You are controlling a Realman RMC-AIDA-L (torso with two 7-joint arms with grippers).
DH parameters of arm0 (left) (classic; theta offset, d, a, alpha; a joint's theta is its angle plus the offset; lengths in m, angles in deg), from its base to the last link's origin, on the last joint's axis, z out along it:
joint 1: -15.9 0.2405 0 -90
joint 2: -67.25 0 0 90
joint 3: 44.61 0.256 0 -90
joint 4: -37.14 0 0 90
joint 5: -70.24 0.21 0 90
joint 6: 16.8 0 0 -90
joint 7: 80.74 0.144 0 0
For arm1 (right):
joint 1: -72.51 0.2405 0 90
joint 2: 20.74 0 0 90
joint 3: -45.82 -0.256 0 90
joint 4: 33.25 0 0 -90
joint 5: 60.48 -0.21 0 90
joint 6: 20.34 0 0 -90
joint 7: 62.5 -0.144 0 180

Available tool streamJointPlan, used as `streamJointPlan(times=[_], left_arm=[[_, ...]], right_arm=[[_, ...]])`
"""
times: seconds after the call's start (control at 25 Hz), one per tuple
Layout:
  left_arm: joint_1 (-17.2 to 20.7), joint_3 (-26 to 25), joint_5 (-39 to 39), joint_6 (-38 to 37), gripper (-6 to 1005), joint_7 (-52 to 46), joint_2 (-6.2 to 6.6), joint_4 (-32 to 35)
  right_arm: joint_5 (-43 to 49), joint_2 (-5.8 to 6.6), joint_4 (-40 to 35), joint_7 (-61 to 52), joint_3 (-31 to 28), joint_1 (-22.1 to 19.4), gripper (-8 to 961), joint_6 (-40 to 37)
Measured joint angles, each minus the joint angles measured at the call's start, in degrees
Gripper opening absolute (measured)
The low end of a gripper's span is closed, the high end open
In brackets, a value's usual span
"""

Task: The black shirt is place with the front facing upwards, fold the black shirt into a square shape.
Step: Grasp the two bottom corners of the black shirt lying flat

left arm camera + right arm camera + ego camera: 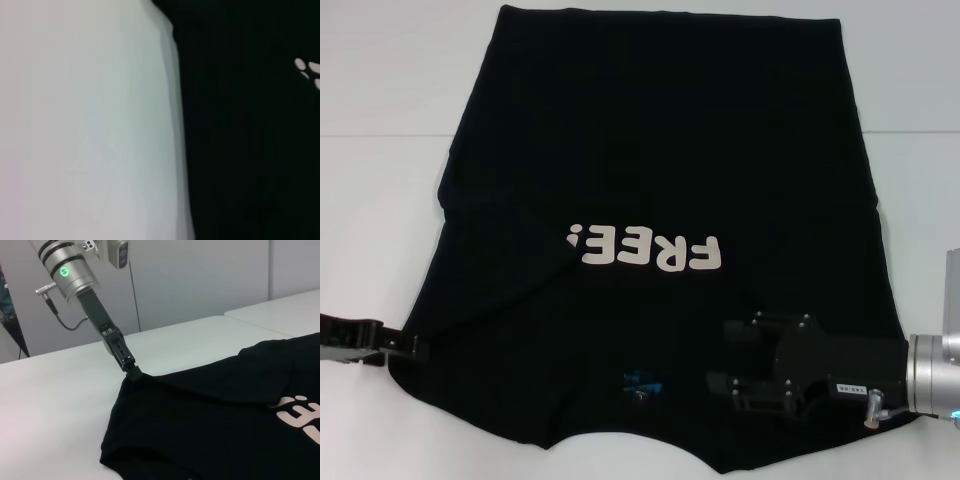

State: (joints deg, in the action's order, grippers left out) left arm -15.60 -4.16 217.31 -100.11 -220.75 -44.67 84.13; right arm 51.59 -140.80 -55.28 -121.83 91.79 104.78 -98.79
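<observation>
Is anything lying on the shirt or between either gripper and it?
Nothing visible. The black shirt lies bare on the white table. The left gripper meets its edge; the right gripper is over it near the collar.

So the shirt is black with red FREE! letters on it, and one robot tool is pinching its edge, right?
Not quite. The lettering on the black shirt is white, not red, as the head view shows. The rest holds: the left tool pinches the shirt's edge, seen in the right wrist view.
</observation>
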Motion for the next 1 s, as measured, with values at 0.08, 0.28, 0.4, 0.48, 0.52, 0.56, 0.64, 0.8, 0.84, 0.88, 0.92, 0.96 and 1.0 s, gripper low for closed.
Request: streamJointPlan(times=[0.08,0.28,0.4,0.48,0.52,0.56,0.64,0.8,0.84,0.88,0.92,0.96,1.0], left_arm=[[-0.11,0.0,0.95,0.42,749,0.2,-0.32,0.14],[-0.44,-0.02,2.02,0.53,748,0.63,-0.67,0.32],[-0.6,0.91,2.43,0.49,748,1.55,-0.76,0.5],[-0.62,2.26,3.12,0.74,748,1.79,-1.03,1.01],[-0.59,2.69,3.5,0.91,722,1.8,-1.2,1.31],[-0.42,2.87,3.91,1.06,696,1.92,-1.58,2.02],[0.01,2.99,4.37,1.26,645,2.09,-2.21,3.26],[0.79,3.2,4.76,1.0,536,2.6,-3.15,5.48],[0.83,3.23,4.8,0.91,508,2.66,-3.19,5.59],[0.83,3.28,4.82,0.8,480,2.68,-3.19,5.63],[0.83,3.27,4.82,0.77,452,2.7,-3.19,5.68],[0.83,3.2,4.82,0.7,424,2.71,-3.19,5.77],[0.83,3.09,4.82,0.65,395,2.71,-3.19,5.86]], right_arm=[[-0.08,0.0,0.04,-0.01,0.0,-0.01,736,-0.17],[-0.2,0.0,0.06,-0.07,0.0,-0.01,736,-0.39],[-0.2,0.0,0.06,-0.85,0.0,0.05,736,-0.39],[-0.21,0.03,0.03,-1.37,0.0,0.1,736,-0.41],[-0.2,0.05,0.0,-1.5,-0.01,0.1,736,-0.42],[-0.2,0.07,-0.02,-1.53,-0.01,0.11,736,-0.44],[-0.21,0.07,-0.03,-1.55,-0.01,0.12,736,-0.48],[-0.21,0.09,-0.08,-2.09,0.0,0.08,735,-0.53],[-0.2,0.09,-0.1,-2.23,0.0,0.05,735,-0.56],[-0.21,0.09,-0.11,-2.24,-0.03,0.05,735,-0.59],[-0.22,0.09,-0.11,-2.24,-0.07,0.05,735,-0.62],[-0.25,0.09,-0.09,-2.24,-0.12,0.03,735,-0.64],[-0.26,0.09,-0.07,-2.25,-0.17,0.0,735,-0.68]])
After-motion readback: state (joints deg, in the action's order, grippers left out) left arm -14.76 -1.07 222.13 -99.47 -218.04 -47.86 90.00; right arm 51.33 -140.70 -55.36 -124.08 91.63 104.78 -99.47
